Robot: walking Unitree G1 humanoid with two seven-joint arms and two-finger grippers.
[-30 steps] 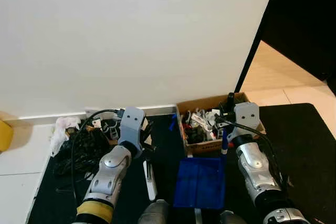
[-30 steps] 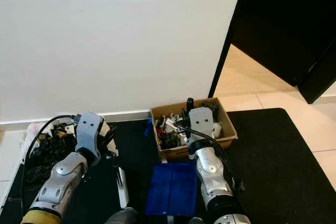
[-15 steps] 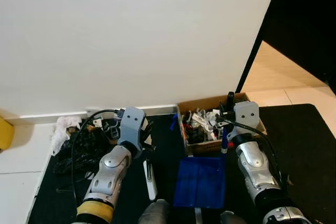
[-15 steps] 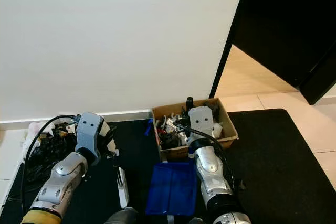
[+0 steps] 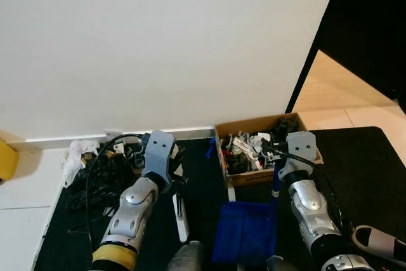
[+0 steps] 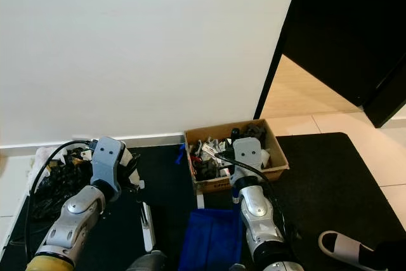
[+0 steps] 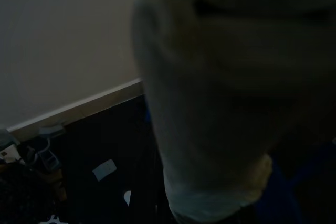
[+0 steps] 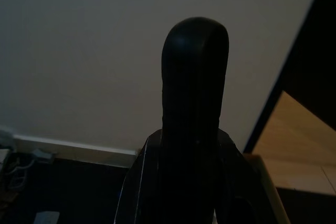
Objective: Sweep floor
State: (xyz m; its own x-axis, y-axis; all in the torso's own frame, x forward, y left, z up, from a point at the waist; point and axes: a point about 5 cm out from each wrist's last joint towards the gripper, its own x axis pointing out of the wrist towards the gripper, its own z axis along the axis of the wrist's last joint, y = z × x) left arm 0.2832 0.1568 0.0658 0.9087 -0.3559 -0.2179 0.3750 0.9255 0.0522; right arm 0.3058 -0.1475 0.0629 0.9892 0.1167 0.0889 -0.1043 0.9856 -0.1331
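**Dustpan pulled back from the box**

The blue dustpan (image 5: 246, 239) sat against the front of the cardboard box (image 5: 266, 150) half a second ago; now it lies nearer you, with a strip of black mat (image 5: 361, 176) between them. Your right gripper (image 5: 279, 168) has drawn back with its blue handle, though you cannot tell if those jaws are clamped, nor the left gripper's (image 5: 170, 179). The white brush (image 5: 181, 217), left of the box, has not moved, so sweeping likely has not begun. A slipper (image 5: 379, 242) has appeared right of the box, so watch for a person.
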